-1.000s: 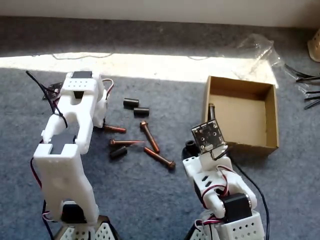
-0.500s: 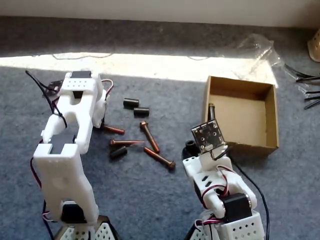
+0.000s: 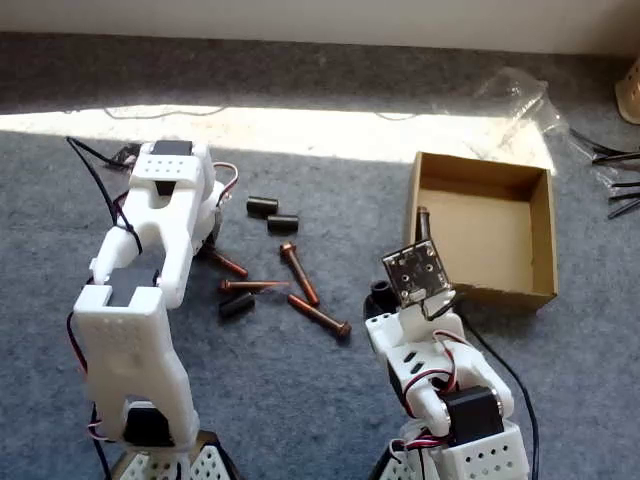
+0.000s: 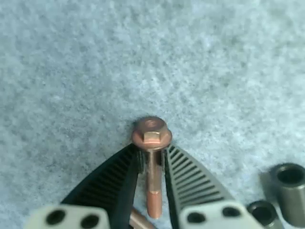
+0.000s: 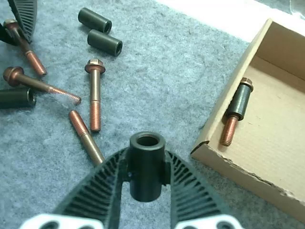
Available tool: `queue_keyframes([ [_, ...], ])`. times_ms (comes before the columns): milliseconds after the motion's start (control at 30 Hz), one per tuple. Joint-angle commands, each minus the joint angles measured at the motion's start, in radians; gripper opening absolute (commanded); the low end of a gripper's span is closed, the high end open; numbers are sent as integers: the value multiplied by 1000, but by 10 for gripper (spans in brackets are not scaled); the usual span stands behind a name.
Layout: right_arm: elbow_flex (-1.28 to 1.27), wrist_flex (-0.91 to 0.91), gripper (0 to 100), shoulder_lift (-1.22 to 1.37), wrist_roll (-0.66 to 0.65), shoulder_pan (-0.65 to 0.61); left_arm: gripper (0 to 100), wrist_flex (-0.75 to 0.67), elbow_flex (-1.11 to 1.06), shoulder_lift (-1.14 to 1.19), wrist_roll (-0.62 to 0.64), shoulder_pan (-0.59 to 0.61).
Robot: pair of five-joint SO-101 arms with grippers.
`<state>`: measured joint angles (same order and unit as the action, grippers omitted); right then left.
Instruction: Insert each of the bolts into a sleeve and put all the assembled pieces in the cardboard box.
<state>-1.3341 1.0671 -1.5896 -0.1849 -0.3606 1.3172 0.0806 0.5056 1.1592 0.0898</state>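
White arms [image 3: 130,340], red cables [image 3: 430,378], black ribbed left hand [image 4: 152,153] and right hand [image 5: 146,157]

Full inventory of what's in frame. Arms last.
Loose bolts: 3, copper, on the carpet between the arms.
Held bolt: 1, copper, in the left gripper.
Loose sleeves: 3, black; two side by side beyond the bolts, one among them.
Held sleeve: 1, black, in the right gripper.
Assembled piece: 1, copper bolt in a black sleeve, inside the box by the wall nearest the bolts.
Box: 1, brown cardboard, right of the bolts.
Bag: 1, clear plastic, beyond the box.
Strands: several, black, right edge.
Carpet: grey.
Left gripper: black fingers, shut on a bolt.
Right gripper: black fingers, shut on a sleeve.
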Motion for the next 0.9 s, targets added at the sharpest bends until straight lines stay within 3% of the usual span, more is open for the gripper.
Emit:
queue_keyframes([
  [0, 8, -30, 4, -8, -12, 13, 5, -11, 48, -13, -86, -28],
  [133, 7, -30, 4, -8, -12, 13, 5, -12, 48, -13, -118, -25],
  [233, 7, -30, 4, -8, -12, 13, 5, -49, 48, -13, -215, -24],
  [500, 7, -30, 4, -8, -12, 13, 5, -213, 47, -13, -669, -24],
  [867, 7, -30, 4, -8, -12, 13, 7, -226, -28, -12, -1226, -27],
])
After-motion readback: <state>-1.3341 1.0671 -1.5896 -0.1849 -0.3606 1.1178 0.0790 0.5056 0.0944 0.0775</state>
